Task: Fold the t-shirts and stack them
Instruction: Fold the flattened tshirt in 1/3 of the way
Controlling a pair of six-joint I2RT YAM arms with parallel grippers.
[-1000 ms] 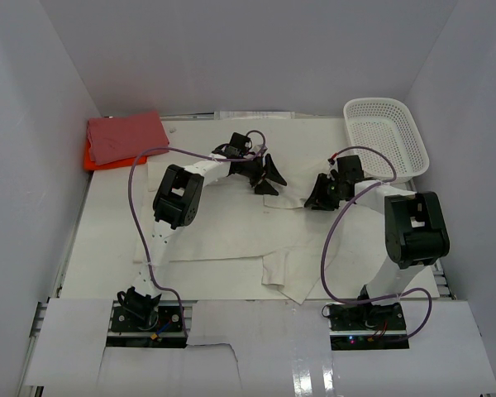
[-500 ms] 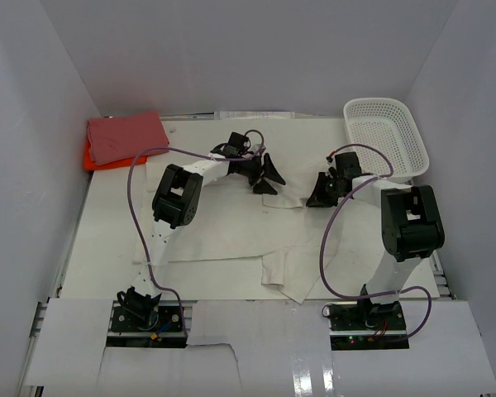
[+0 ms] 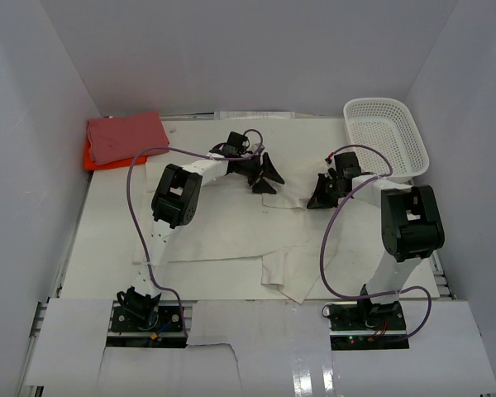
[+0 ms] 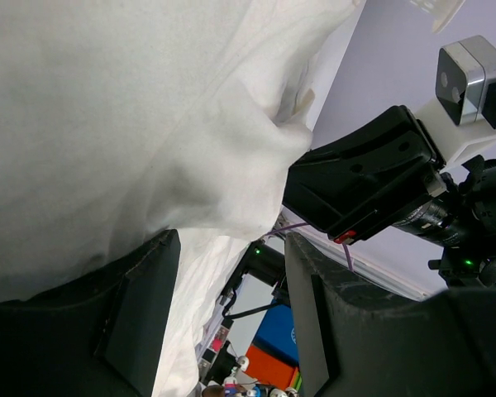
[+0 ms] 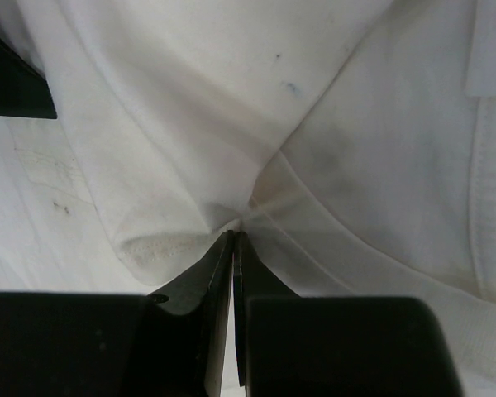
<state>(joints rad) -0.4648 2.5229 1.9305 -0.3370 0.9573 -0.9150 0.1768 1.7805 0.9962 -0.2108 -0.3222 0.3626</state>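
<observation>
White panels (image 3: 256,50) wall in the pale worktop (image 3: 107,248) on three sides, with the two arm bases (image 3: 145,313) bolted along its near edge. Just beyond them a cream t-shirt (image 3: 231,240) lies spread and rumpled over the middle of the worktop, a loose flap of it pointing toward the near edge between the bases. Purple cables (image 3: 326,248) loop up each arm.

Farther in, both arms reach over the far half of the cream cloth. The left gripper (image 3: 269,175) hangs near the centre with its jaws spread wide. Its wrist camera shows a soft bulge of the cream cloth lying across the gap between them; whether the jaws touch it is hard to say from that angle. The right gripper (image 3: 318,194) sits near it, to the right. Its jaws are pressed together, and the wrist camera shows a puckered fold of the cream t-shirt, beside a hemmed edge, pinched at the tips.

At the far left corner of the worktop a folded pink-red t-shirt (image 3: 126,135) rests on a folded orange t-shirt (image 3: 91,159), whose bright edge shows along the near left side. In the far right corner stands a white mesh basket (image 3: 413,149), well apart from the stack.
</observation>
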